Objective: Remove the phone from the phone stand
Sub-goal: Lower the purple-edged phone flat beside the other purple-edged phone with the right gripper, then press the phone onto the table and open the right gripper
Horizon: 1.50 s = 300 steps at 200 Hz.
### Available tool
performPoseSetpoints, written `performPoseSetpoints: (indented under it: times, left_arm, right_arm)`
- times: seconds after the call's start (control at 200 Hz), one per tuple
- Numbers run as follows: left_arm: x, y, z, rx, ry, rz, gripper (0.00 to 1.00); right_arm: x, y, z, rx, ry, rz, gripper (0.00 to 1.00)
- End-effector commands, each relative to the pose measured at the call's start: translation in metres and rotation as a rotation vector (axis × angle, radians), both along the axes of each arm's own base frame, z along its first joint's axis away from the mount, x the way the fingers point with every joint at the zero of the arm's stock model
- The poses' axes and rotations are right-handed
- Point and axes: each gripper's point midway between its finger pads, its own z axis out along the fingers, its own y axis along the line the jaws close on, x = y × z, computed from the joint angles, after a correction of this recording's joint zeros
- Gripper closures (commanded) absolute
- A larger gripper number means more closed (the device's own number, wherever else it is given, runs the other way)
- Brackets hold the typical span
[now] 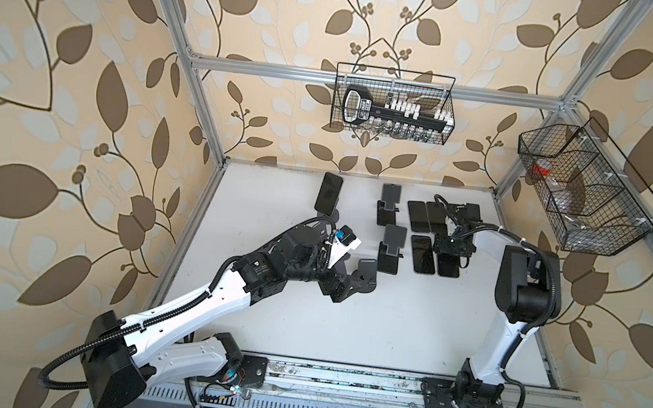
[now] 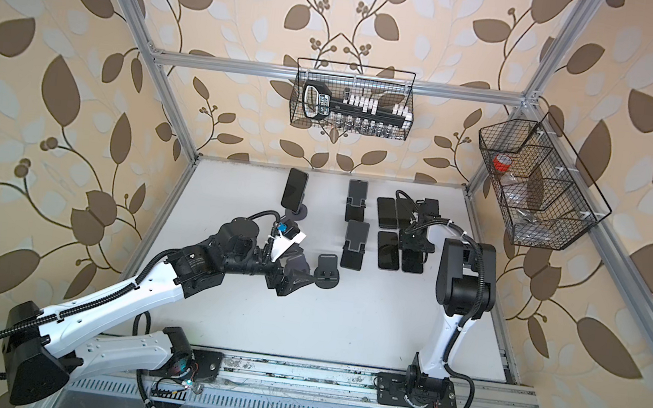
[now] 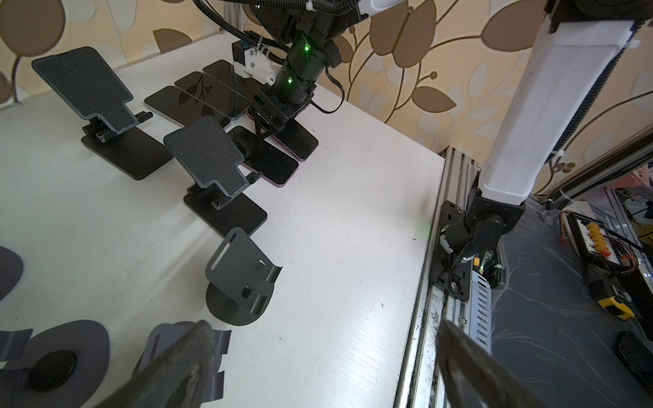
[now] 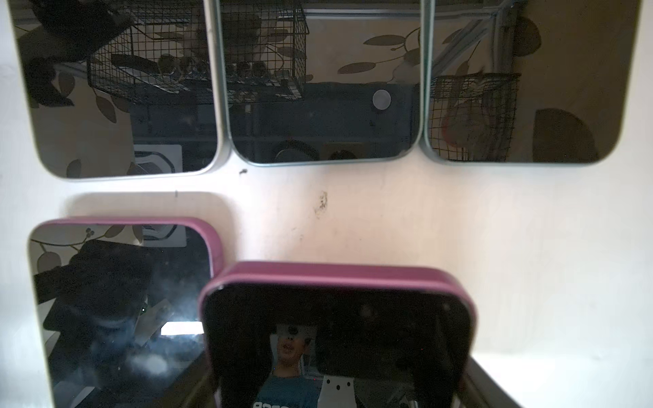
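One phone (image 1: 329,193) sits propped on a stand (image 1: 332,215) at the far left of the desk (image 1: 407,327). It leans back nearly upright, dark screen outward, and in both top views it is close behind my left arm and the other round-based stands.

My left end effector (image 1: 342,288) hangs just beside an empty round-based stand (image 1: 367,272). Its jaws are spread wide and hold nothing. My right end effector (image 3: 270,125) is down among the flat phones (image 1: 423,254) at the far right, tips at a pink-edged phone (image 4: 335,318). Whether it grips that one or only touches it, I cannot tell.

I judge the propped phone to be a stiff slab with some weight. Its glass face looks slick and easy to crack or scratch, so I would keep my pads off the screen. I would pinch across the two long edges, high up where the body stands clear of the cradle lip.

Its stand looks light. A sideways pull could drag or tip it, so the lift should run up along the back-rest. My left arm is the nearer one for this.
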Motion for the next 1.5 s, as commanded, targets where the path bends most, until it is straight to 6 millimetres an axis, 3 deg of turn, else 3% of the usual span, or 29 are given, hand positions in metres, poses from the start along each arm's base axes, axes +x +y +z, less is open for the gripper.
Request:
performPoseSetpoints:
  times: [0.0, 0.28, 0.68, 1.495]
  left_arm:
    - [-0.005, 0.001, 0.022, -0.045, -0.051, -0.006, 0.03]
    - [-0.008, 0.005, 0.017, -0.036, -0.048, -0.001, 0.02]
    - [-0.008, 0.006, 0.016, -0.033, -0.054, -0.001, 0.02]
    - [-0.008, 0.009, 0.018, -0.021, -0.066, 0.007, 0.02]
  right_arm:
    - [0.007, -0.005, 0.005, -0.017, -0.019, -0.014, 0.23]
    - [0.006, -0.002, 0.000, -0.003, -0.013, -0.013, 0.18]
    - [0.008, 0.003, 0.002, 0.029, -0.016, -0.001, 0.27]
    - [0.017, 0.006, 0.001, 0.048, -0.021, 0.006, 0.27]
